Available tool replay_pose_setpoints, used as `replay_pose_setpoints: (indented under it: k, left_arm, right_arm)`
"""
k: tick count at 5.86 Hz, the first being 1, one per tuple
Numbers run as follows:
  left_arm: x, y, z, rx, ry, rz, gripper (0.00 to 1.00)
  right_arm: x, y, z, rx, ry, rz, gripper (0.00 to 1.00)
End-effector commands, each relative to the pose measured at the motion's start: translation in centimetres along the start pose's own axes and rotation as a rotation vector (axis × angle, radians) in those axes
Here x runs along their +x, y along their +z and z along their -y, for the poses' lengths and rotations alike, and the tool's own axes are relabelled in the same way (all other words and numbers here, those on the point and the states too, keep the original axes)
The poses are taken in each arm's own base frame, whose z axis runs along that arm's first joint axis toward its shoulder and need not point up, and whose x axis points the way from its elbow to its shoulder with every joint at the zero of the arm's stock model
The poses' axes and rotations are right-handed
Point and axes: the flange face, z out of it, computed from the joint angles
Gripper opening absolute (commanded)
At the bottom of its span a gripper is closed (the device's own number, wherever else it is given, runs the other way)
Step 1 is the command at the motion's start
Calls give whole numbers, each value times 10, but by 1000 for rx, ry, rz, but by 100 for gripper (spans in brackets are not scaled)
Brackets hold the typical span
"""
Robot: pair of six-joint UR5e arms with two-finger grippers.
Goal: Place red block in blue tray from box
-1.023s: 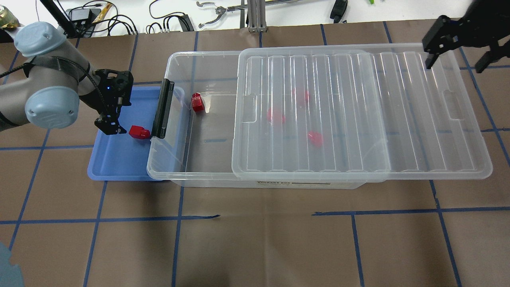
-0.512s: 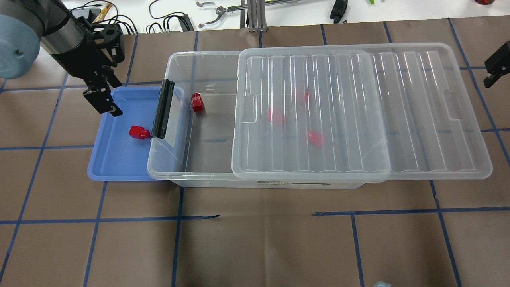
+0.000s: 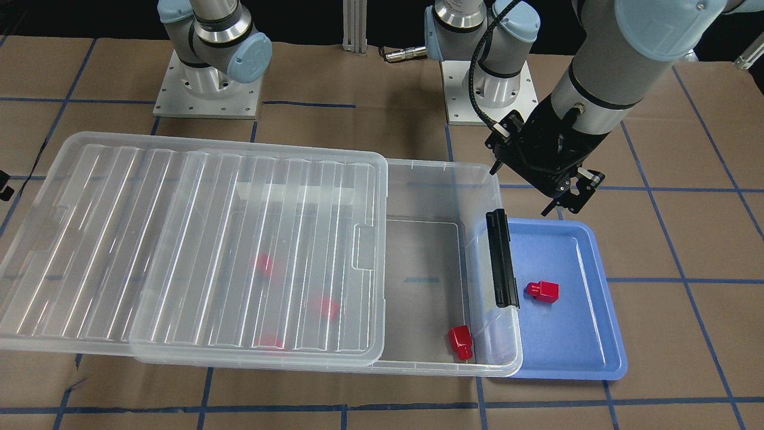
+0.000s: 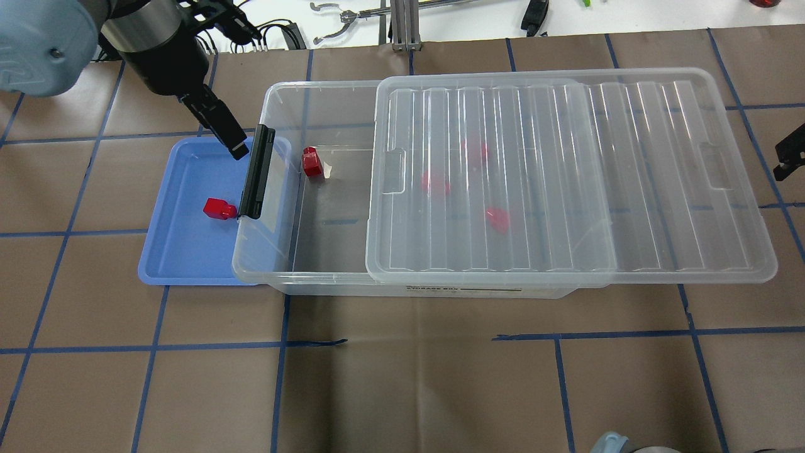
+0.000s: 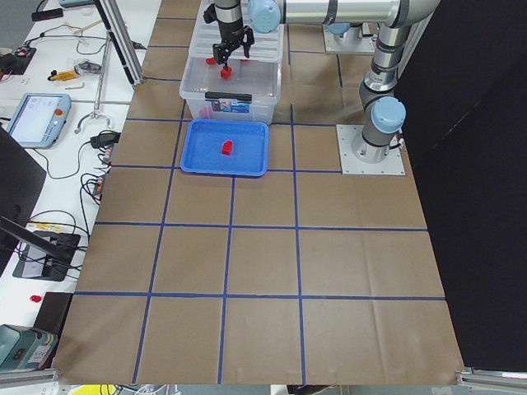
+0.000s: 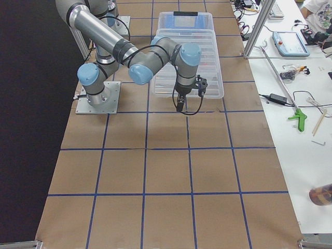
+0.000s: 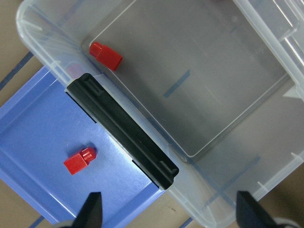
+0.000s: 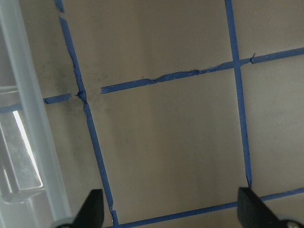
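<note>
One red block (image 4: 219, 208) lies on its side in the blue tray (image 4: 182, 251), close to the box's black clip handle (image 4: 256, 171); it also shows in the left wrist view (image 7: 80, 160) and the front view (image 3: 543, 291). Another red block (image 4: 311, 162) lies on its side in the uncovered end of the clear box (image 4: 277, 100). Several more red blocks (image 4: 435, 184) show blurred under the ribbed lid (image 4: 629, 176). My left gripper (image 4: 229, 138) hangs open and empty above the tray's far edge, by the handle's far end. My right gripper (image 4: 789, 154) is open and empty over bare table beyond the lid's right end.
The lid is slid to the right, so it covers most of the box and overhangs its right end. The box's left end overlaps the tray's right edge (image 3: 513, 358). Cables and tools (image 4: 352, 19) lie on the white bench behind the table.
My left gripper has risen from beside the block in the tray and swung back and right to the handle's far end. My right gripper has moved from the lid's back right corner to the view's right edge.
</note>
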Motion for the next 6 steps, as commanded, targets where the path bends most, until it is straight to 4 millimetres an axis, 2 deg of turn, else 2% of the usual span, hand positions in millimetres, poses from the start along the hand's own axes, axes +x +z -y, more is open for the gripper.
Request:
replay_pose_setpoints:
  k: [1, 2, 3, 5, 6]
  left_arm:
    - [10, -25, 1, 73, -271, 46, 98]
    - [9, -32, 0, 114, -421, 61, 98]
    - [12, -26, -6, 99, -522, 53, 98]
    - [14, -28, -7, 100, -633, 49, 98]
    - [16, -30, -9, 100, -632, 49, 98]
  right_arm:
    - [-4, 18, -7, 16, 10, -4, 100]
    - [-7, 19, -10, 13, 7, 7, 100]
    - [-14, 25, -12, 4, -4, 18, 100]
    - [-24, 29, -13, 14, -11, 62, 100]
    - [-37, 29, -11, 17, -34, 71, 100]
